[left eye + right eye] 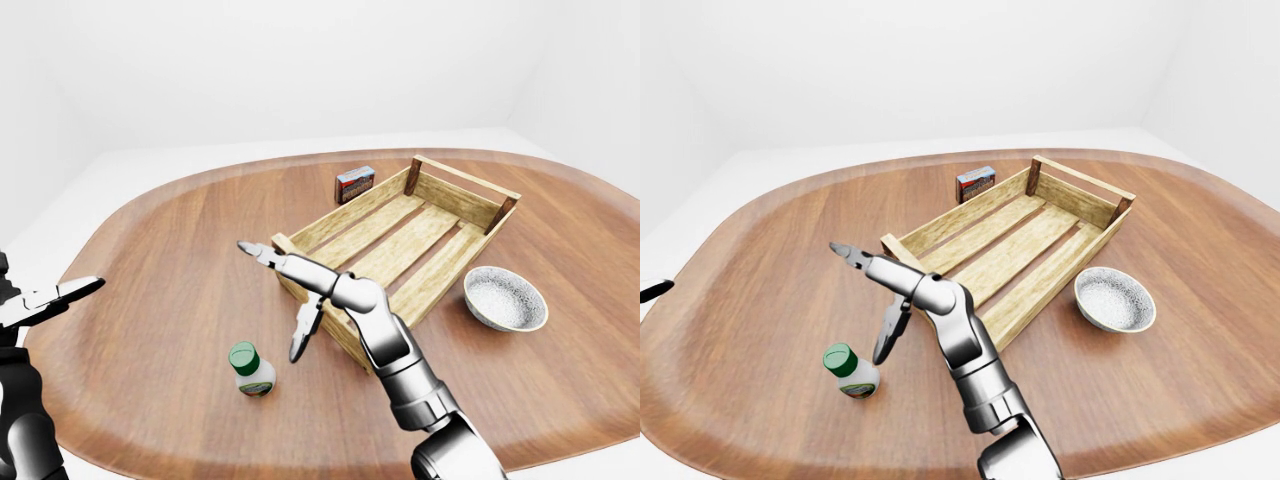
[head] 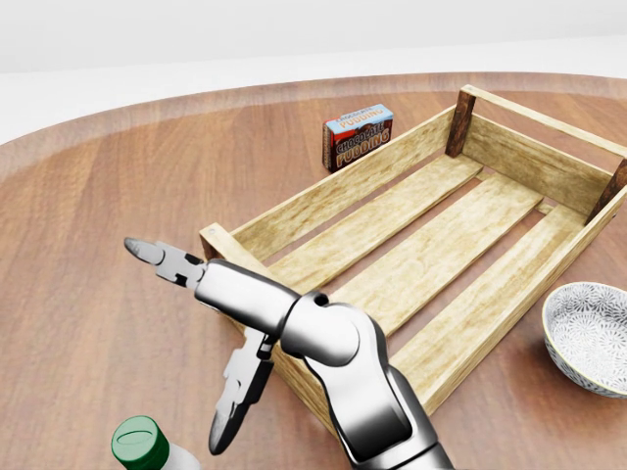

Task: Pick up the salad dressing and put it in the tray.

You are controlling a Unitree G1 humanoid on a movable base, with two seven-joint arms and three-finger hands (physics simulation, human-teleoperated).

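left-eye view | tray [image 1: 345,222] bare | bowl [image 1: 505,298] empty | right robot hand [image 1: 283,300] released

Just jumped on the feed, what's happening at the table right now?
The right robot hand hangs open just above and to the right of the salad dressing bottle, not touching it. The bottle stands upright on the wooden table, still outside the tray, which has nothing in it. The left robot hand is open at the left edge of the left-eye view, holding nothing. A small box sits beyond the tray and a bowl to its right.
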